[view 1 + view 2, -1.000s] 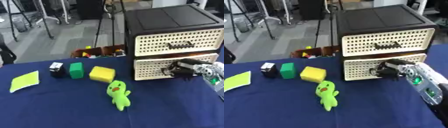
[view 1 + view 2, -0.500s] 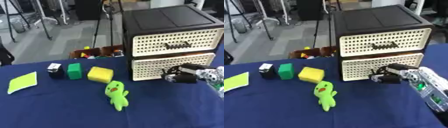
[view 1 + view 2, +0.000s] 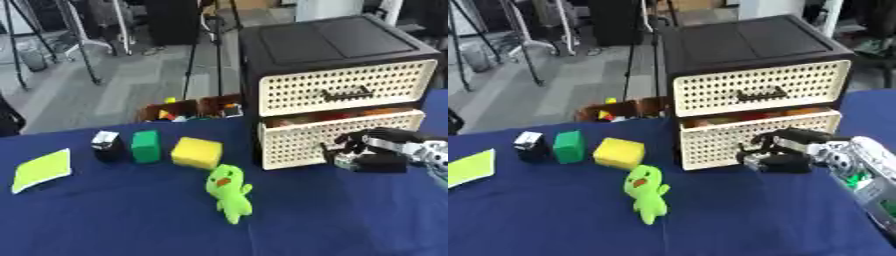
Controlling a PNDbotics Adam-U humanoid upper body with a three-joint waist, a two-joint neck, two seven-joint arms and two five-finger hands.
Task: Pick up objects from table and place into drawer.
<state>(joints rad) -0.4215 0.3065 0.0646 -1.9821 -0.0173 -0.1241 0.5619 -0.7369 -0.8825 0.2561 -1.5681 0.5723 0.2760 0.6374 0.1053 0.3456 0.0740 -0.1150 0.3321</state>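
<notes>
While my right hand [image 3: 785, 155] sits at about three o'clock in my view, its fingers are curled at the front of the lower drawer [image 3: 750, 134], apparently hooked on the handle there, though I cannot see the handle itself behind them. That drawer stands pulled out a little from the black cabinet [image 3: 745, 45], with a strip of reddish and orange contents showing along its top edge. The upper drawer [image 3: 759, 87] is flush with the cabinet front, its dark handle plain in the middle. My left hand does not show. On the blue table [image 3: 131, 215], the things to be put away lie apart from the cabinet: a green plush duck [image 3: 229, 192] near the centre, toward six o'clock, lying with its head pointing to twelve; a yellow sponge block [image 3: 196, 152] just at eleven o'clock of the duck, close beside the cabinet's left corner; a green block [image 3: 145, 146] standing next to the sponge at its nine o'clock; a small black and white box [image 3: 106, 145] just beyond that; and a flat yellow-green sheet [image 3: 41, 170] at the far nine o'clock edge. None of them touches my hand.
</notes>
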